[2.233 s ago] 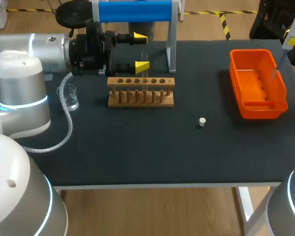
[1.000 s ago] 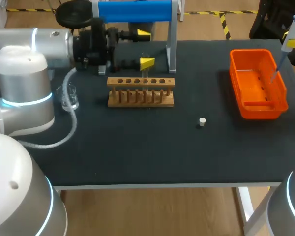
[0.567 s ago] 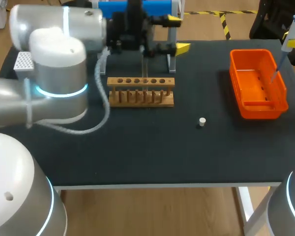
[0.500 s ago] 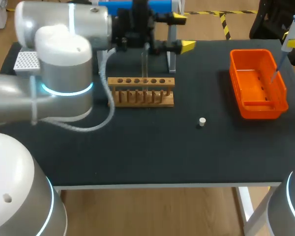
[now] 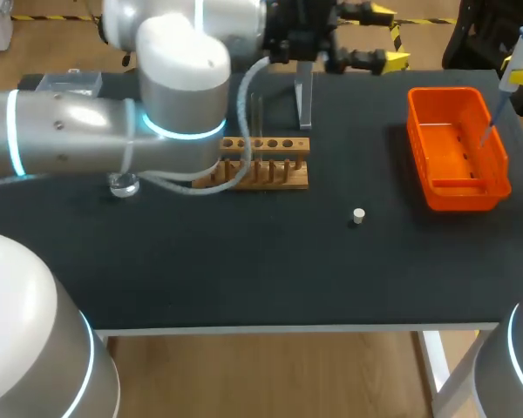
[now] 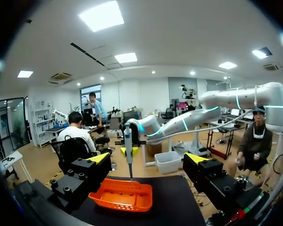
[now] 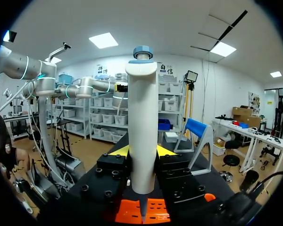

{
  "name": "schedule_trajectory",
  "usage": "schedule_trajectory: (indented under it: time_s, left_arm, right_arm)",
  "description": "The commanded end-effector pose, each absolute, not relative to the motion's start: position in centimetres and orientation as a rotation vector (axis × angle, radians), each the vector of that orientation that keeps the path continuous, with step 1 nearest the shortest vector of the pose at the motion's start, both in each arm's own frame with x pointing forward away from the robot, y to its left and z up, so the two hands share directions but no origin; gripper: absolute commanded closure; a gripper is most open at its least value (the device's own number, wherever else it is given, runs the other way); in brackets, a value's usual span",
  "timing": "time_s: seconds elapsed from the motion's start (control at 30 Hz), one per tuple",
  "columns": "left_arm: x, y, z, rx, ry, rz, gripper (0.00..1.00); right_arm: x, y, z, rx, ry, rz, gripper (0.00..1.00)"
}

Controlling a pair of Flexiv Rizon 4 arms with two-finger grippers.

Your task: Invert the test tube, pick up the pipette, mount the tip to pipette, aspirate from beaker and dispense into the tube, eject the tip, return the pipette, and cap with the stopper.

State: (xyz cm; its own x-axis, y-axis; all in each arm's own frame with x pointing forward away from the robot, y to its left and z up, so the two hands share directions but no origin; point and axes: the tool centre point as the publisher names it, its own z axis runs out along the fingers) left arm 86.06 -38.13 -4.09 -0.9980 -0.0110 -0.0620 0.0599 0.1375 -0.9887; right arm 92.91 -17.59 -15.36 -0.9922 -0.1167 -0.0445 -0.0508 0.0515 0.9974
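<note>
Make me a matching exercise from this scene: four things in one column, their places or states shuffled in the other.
Things
1. pipette
2. stopper
3. rack
4. left claw

Places or states
A. open, holding nothing
B. alone on the bare table
C. gripped by the right claw
D. holds an upright tube

Pairs: 1-C, 2-B, 3-D, 4-A
</note>
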Motion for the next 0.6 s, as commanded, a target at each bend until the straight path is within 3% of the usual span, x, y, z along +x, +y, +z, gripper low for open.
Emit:
schedule_trajectory:
  time_s: [0.03, 0.1, 0.13, 0.17, 0.2, 0.6]
  left_arm:
    - [87.25, -42.73, -4.59, 0.067, 2.342, -2.029, 0.00]
    - [87.25, -42.73, -4.59, 0.067, 2.342, -2.029, 0.05]
    - [87.25, -42.73, -4.59, 0.067, 2.342, -2.029, 0.58]
    - [87.25, -42.73, -4.59, 0.067, 2.342, -2.029, 0.94]
    - [87.25, -42.73, -4.59, 0.067, 2.342, -2.029, 1.00]
    - [87.25, -42.73, -4.59, 0.067, 2.342, -2.029, 1.00]
  right_arm:
    - [92.81, -17.54, -15.25, 0.178, -2.249, -2.120, 1.00]
    - [92.81, -17.54, -15.25, 0.178, -2.249, -2.120, 1.00]
    - [92.81, -17.54, -15.25, 0.178, -2.249, -2.120, 1.00]
    - [92.81, -17.54, -15.25, 0.178, -2.249, -2.120, 1.00]
    - [92.81, -17.54, -15.25, 0.178, -2.249, -2.120, 1.00]
    - [92.81, -17.54, -15.25, 0.178, -2.249, -2.120, 1.00]
